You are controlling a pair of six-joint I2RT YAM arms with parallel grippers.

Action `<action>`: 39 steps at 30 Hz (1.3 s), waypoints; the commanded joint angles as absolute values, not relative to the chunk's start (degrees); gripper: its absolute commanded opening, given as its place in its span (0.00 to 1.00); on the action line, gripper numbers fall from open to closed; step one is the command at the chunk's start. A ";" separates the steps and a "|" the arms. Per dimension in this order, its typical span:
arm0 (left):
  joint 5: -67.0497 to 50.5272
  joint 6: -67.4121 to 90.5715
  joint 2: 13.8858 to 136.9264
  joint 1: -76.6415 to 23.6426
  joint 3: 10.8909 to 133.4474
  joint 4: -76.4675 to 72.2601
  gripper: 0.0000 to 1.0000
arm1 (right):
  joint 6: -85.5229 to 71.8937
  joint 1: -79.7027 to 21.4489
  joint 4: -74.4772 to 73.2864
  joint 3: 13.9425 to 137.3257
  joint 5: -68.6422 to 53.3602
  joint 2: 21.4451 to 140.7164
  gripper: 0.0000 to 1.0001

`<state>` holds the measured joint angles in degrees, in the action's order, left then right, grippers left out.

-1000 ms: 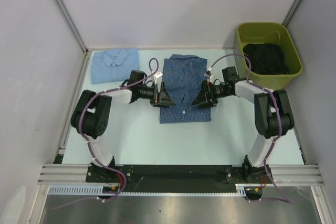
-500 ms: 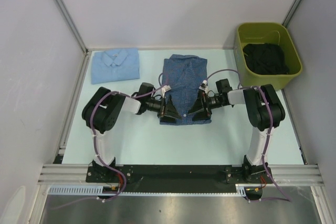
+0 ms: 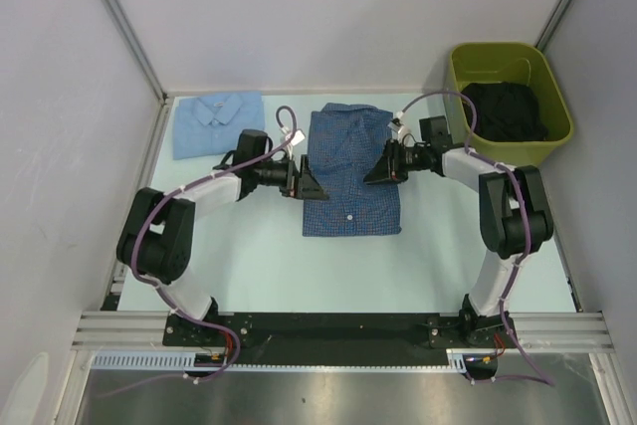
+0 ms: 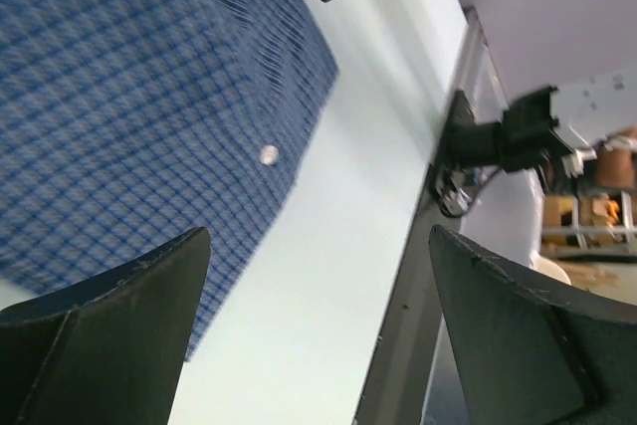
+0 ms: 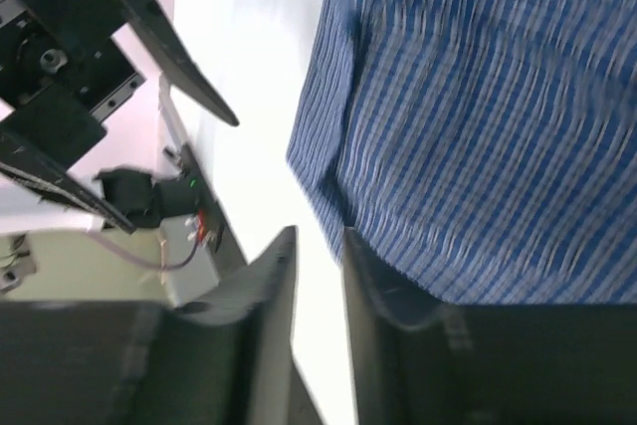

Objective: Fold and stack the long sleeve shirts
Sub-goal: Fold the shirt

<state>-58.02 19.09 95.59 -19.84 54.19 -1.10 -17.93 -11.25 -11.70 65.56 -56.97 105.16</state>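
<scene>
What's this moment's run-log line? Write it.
left gripper open beside checked shirt | right gripper nearly closed at its edge, grip unclear | pale shirt apart

No text, label, brand or number is legible in any view.

2 arms reach inward over the desk, wrists low, tips facing each other: left gripper (image 4: 318, 246) jaws spread wide, right gripper (image 5: 318, 241) jaws only a thin slit apart.
</scene>
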 commanded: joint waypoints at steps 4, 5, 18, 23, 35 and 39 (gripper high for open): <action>-51.60 16.27 98.70 -17.05 60.73 -0.44 0.97 | -22.59 -14.76 -5.28 70.83 -49.66 113.81 0.22; -51.07 15.74 99.05 -16.79 61.25 -0.44 0.97 | -22.67 -14.94 -5.01 71.45 -49.40 115.04 0.20; -44.91 12.39 103.62 -16.00 68.20 6.59 0.91 | -22.15 -16.44 -4.32 77.88 -45.34 120.25 0.20; -45.88 14.23 103.88 -15.91 67.68 3.35 0.91 | -23.38 -17.14 -2.29 76.90 -47.63 116.10 0.22; -45.53 16.44 107.14 -15.91 71.72 2.37 0.87 | -22.42 -14.68 -0.44 82.26 -45.88 127.17 0.22; -46.05 16.17 105.47 -16.00 69.62 2.02 0.86 | -20.13 -13.98 2.28 83.32 -46.84 126.92 0.24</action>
